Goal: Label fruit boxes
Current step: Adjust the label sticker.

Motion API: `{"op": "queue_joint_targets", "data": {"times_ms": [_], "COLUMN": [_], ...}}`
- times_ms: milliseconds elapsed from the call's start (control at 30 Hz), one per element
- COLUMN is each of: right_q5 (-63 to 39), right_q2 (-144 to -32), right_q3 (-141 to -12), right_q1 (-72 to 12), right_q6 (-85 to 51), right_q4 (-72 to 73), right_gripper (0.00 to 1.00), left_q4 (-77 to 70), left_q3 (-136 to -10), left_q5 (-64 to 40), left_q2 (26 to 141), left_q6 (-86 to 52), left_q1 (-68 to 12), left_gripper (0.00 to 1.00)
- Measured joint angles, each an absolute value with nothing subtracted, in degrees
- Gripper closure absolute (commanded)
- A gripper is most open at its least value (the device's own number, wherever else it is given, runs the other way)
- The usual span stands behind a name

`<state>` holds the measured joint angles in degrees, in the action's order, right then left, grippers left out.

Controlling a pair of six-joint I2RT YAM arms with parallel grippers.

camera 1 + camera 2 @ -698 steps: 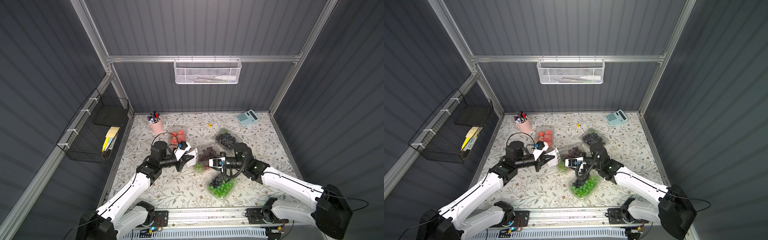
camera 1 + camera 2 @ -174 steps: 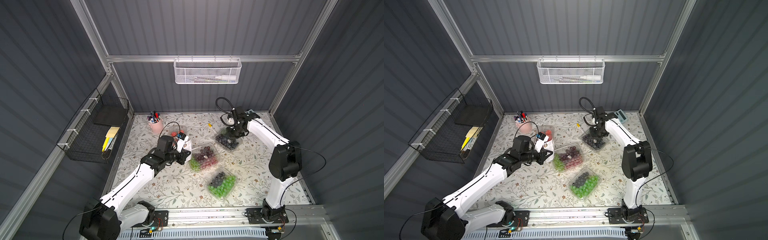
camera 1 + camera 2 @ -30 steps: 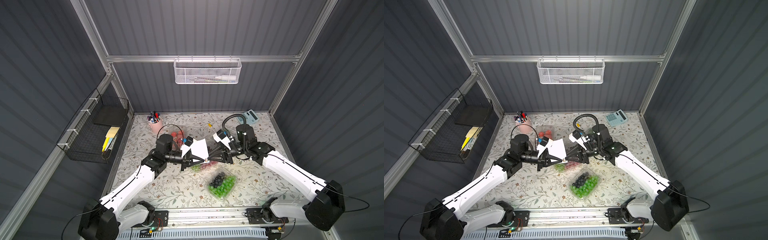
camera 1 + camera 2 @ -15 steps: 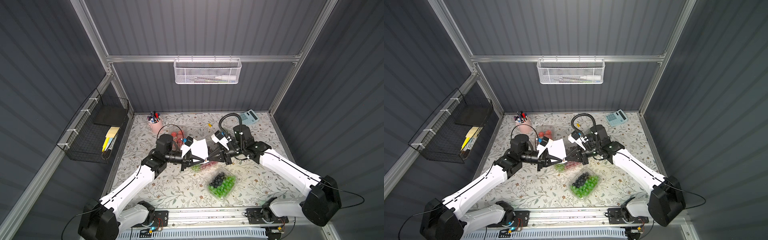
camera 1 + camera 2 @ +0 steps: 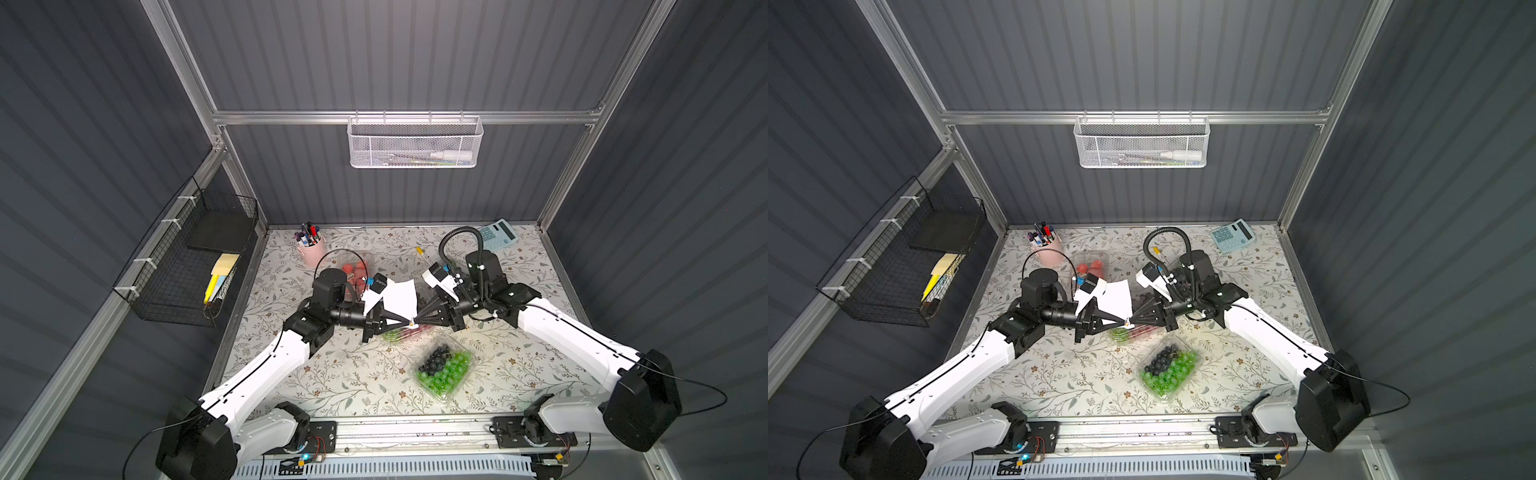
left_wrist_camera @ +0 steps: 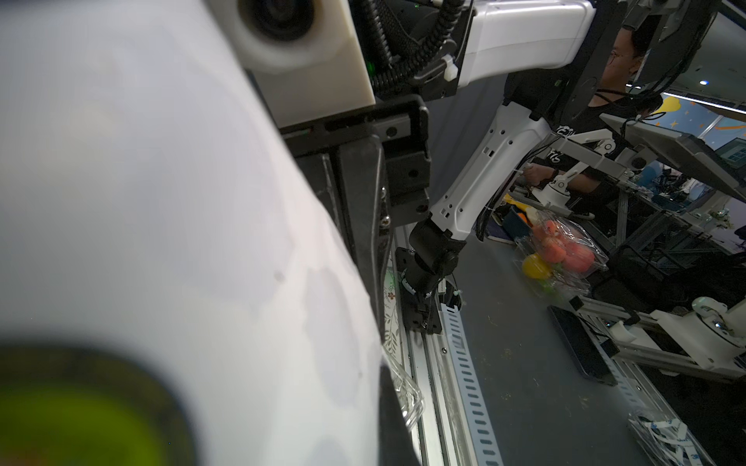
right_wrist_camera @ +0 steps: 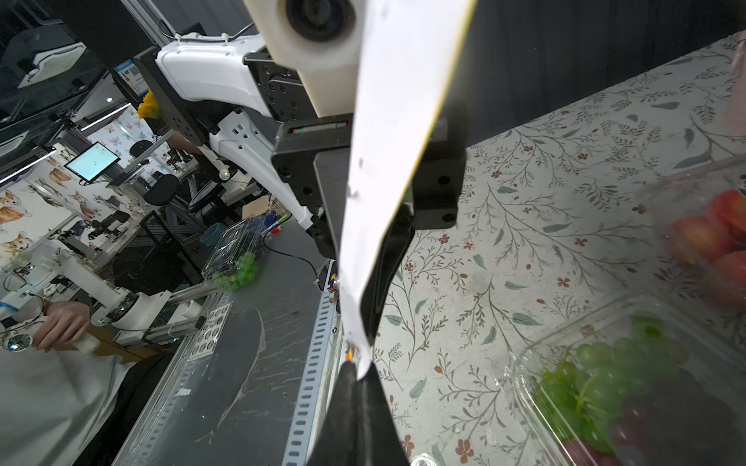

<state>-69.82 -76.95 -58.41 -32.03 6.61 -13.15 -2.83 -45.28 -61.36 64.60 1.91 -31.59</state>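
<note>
My left gripper (image 5: 400,321) clamps the sticker sheet (image 5: 399,296); my right gripper (image 5: 419,321), shut, pinches its lower corner, tip to tip. Grape box (image 5: 401,333) sits directly below both tips, middle of the table (image 5: 332,374), half hidden. Both arms equally near.

I have both arms stretched level toward the centre of both top views, with left gripper (image 5: 404,321) and right gripper (image 5: 419,321) pinched closed, tip to tip.
</note>
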Motion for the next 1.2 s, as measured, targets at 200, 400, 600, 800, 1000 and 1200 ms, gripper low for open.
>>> {"op": "queue_joint_targets", "data": {"times_ms": [200, 400, 600, 800, 1000, 1200], "right_q5": [-69.58, -69.47, -69.32, -69.30, -69.32, -69.82], "right_q2": [-77.78, -78.39, -77.54, -75.81, -75.61, -75.61], "right_q3": [-58.19, -58.17, -58.13, -58.13, -58.13, -58.13], "right_q1": [-32.25, -32.34, -31.57, -30.70, -30.35, -30.35], "right_q6": [6.02, 6.24, 7.62, 8.71, 9.43, 9.02], "right_q4": [-11.18, -10.55, -12.08, -13.45, -14.59, -14.17], "right_gripper": [1.00, 1.00, 1.00, 1.00, 1.00, 1.00], "left_q4": [-3.33, -3.55, -3.46, -3.49, -3.44, -3.49], "left_q3": [-45.28, -45.28, -45.28, -45.25, -45.25, -45.25], "left_q5": [-61.34, -61.10, -59.59, -58.26, -57.56, -57.45], "left_q2": [64.60, 64.60, 64.12, 62.52, 62.33, 62.39], "left_q6": [1.74, 1.74, 1.41, 1.08, 1.02, 0.82], "left_q1": [-31.97, -31.97, -31.97, -31.97, -31.97, -31.97], "left_gripper": [1.00, 0.97, 0.85, 0.82, 0.82, 0.96]}}
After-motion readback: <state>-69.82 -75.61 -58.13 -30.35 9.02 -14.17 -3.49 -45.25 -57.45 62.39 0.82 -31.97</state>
